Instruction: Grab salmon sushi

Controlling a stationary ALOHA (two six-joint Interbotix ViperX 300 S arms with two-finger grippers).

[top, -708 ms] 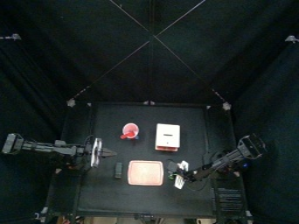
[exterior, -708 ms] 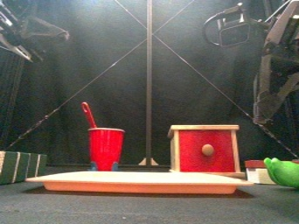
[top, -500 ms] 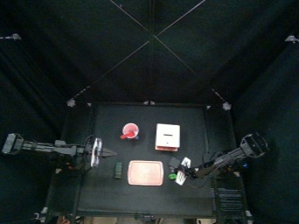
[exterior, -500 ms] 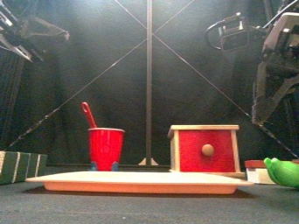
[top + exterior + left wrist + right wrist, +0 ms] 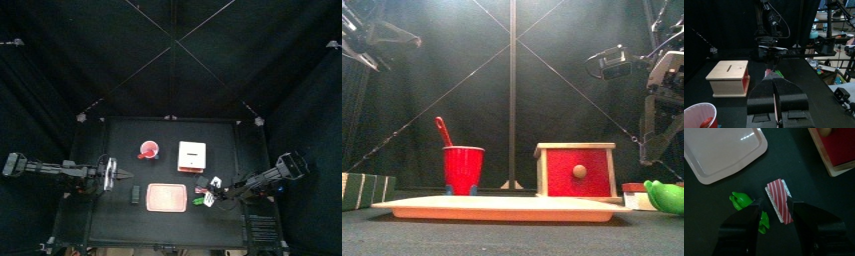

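The salmon sushi (image 5: 779, 201), a small white piece with a red-striped top, lies on the black table beside the pink tray (image 5: 721, 155). My right gripper (image 5: 775, 210) hangs over it, open, with one jaw on either side of the sushi's near end and not touching it. In the front view the sushi (image 5: 633, 192) shows at the far right, below the right gripper (image 5: 653, 140). My left gripper (image 5: 777, 95) is shut and empty, resting at the table's left (image 5: 120, 175).
A tiny green piece (image 5: 741, 200) lies next to the sushi, close to one jaw. A red and white box (image 5: 194, 156) and a red cup (image 5: 148, 151) stand behind the tray. A green striped block (image 5: 361, 189) sits at the left.
The right arm has come down lower over the sushi and shifted slightly to the right. The left arm has not moved.
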